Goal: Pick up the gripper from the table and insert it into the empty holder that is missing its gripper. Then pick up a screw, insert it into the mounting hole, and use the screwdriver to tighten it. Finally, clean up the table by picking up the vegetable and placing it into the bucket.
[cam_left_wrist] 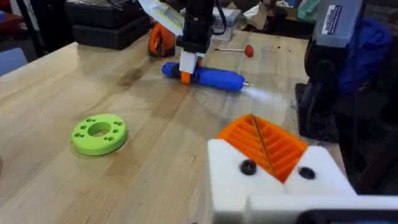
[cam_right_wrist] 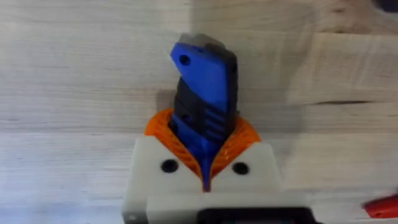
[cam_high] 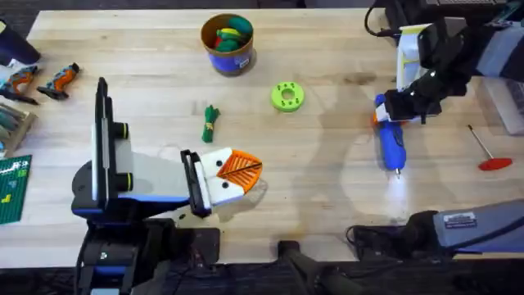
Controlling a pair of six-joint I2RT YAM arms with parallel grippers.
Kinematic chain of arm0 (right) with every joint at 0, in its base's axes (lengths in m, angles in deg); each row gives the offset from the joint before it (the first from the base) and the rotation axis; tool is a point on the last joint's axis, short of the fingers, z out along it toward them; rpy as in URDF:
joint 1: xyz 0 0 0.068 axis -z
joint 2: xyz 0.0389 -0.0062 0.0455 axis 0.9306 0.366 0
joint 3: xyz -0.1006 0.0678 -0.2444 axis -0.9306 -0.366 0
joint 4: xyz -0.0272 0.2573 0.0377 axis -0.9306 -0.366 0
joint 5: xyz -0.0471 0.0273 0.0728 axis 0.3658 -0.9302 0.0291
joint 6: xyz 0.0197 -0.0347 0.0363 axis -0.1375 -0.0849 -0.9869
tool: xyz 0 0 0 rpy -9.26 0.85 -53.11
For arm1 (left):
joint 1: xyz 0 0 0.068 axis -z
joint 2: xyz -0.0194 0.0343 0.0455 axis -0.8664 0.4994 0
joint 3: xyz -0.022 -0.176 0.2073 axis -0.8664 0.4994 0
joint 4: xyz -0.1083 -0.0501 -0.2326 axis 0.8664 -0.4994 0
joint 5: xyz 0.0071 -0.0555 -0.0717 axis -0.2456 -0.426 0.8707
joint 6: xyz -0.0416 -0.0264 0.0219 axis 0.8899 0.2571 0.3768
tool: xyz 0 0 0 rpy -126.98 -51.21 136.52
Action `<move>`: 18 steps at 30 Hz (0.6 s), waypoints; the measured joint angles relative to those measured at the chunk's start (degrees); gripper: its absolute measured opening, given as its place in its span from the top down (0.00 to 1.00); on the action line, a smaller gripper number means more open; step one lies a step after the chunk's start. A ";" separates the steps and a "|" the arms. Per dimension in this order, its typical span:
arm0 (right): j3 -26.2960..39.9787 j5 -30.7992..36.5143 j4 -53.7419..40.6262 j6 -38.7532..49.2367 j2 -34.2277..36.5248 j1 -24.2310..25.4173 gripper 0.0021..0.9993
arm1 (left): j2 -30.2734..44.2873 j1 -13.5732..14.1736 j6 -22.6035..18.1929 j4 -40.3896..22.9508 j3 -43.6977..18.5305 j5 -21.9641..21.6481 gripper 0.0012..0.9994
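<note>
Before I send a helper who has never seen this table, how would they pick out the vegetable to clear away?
Start at the blue bucket at the table's far edge, then come toward the arms' bases. The vegetable lies alone on bare wood, left of the lime-green disc. It is slim, dark green and knobbly, whereas the disc is round with holes.

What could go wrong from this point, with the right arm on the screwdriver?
The right pincer grips the blue screwdriver near its rear end while it lies flat on the table, so the long front could sag or swing on lifting. The red-handled rod lies close beside it and could get knocked in a swing. The green vegetable still lies on the table outside the bucket, so cleanup could be missed.
</note>
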 joint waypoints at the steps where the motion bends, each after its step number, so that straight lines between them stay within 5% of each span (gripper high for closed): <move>1: 0.00 0.00 -0.02 0.00 0.00 0.00 0.98 | 0.00 0.00 0.01 0.01 -0.02 0.00 0.99; 8: 0.49 0.02 -2.34 -0.04 -1.67 -1.50 0.98 | 0.00 0.00 -0.01 0.01 -0.02 0.00 0.99; 18: 6.05 0.02 -3.01 -2.15 -14.76 -6.18 0.98 | 0.00 0.00 -0.01 0.01 0.00 0.02 0.99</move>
